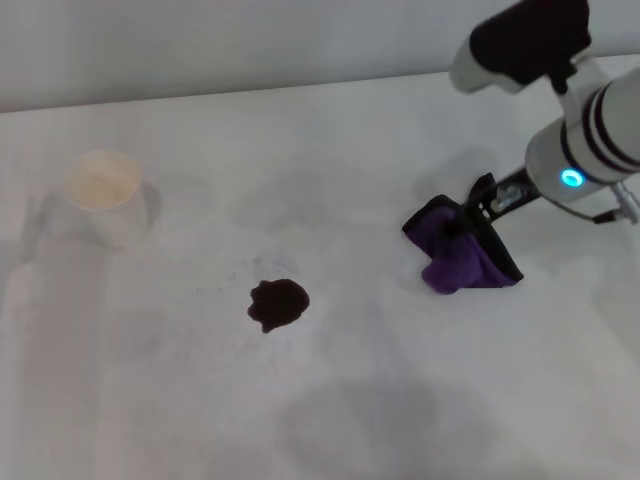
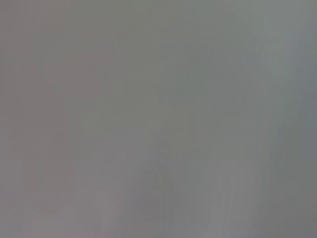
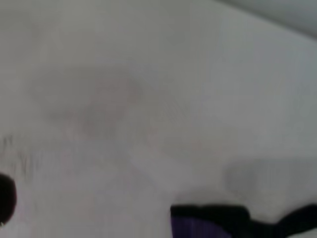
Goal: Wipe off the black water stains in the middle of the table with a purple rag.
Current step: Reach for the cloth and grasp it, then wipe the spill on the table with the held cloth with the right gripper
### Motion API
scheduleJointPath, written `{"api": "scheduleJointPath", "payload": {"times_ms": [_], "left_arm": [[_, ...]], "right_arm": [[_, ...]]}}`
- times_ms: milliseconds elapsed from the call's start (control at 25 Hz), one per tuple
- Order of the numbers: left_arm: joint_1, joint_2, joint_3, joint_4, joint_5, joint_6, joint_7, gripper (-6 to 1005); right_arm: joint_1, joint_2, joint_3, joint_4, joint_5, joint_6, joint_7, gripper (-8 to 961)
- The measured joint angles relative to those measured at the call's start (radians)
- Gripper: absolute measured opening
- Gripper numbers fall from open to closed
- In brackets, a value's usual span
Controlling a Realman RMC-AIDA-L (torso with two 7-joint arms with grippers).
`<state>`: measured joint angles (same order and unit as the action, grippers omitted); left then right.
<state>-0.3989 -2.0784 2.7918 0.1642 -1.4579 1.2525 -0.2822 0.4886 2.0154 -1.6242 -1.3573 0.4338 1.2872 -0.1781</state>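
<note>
- Head view: the right end effector (image 1: pixel 468 222) is open above the rag (image 1: pixel 458 255), which lies bunched on the tabletop (image 1: pixel 400 400) on the right. The stain (image 1: pixel 277 303) lies mid-tabletop, well apart to the rag's left. A cup (image 1: pixel 107 195) stands far left.
- Left wrist view: only blank grey; the left end effector is out of sight.
- Right wrist view: the rag (image 3: pixel 198 225) and the stain (image 3: pixel 6 198) each show at one edge.

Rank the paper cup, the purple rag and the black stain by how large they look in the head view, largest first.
1. purple rag, bunched beneath the open right pincer
2. paper cup, close to the rag in apparent size, so this order is unsure
3. black stain, clearly smallest
</note>
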Motion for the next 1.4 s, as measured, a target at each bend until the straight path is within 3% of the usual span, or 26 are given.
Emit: {"api": "scheduleJointPath", "payload": {"times_ms": [160, 600, 920, 1120, 1280, 1400], "left_arm": [[-0.005, 0.000, 0.000, 0.000, -0.001, 0.002, 0.000, 887], [-0.005, 0.000, 0.000, -0.002, -0.012, -0.003, 0.000, 885], [0.002, 0.000, 0.000, -0.002, -0.012, 0.003, -0.001, 886], [0.003, 0.000, 0.000, -0.002, -0.012, 0.004, -0.002, 886], [0.003, 0.000, 0.000, -0.002, -0.012, 0.001, -0.002, 886], [-0.001, 0.000, 0.000, 0.002, -0.012, 0.000, -0.002, 886]], "right_arm": [[0.012, 0.000, -0.011, 0.064, -0.002, -0.031, -0.004, 857], [0.041, 0.000, -0.015, 0.142, 0.015, -0.055, -0.006, 562], [0.044, -0.001, -0.015, 0.138, 0.030, -0.046, -0.025, 427], [0.038, -0.001, -0.029, 0.052, 0.042, -0.020, -0.036, 208], [0.044, -0.001, -0.041, -0.011, 0.196, -0.023, -0.144, 119], [0.073, 0.002, -0.073, 0.011, 0.326, -0.062, -0.246, 74]]}}
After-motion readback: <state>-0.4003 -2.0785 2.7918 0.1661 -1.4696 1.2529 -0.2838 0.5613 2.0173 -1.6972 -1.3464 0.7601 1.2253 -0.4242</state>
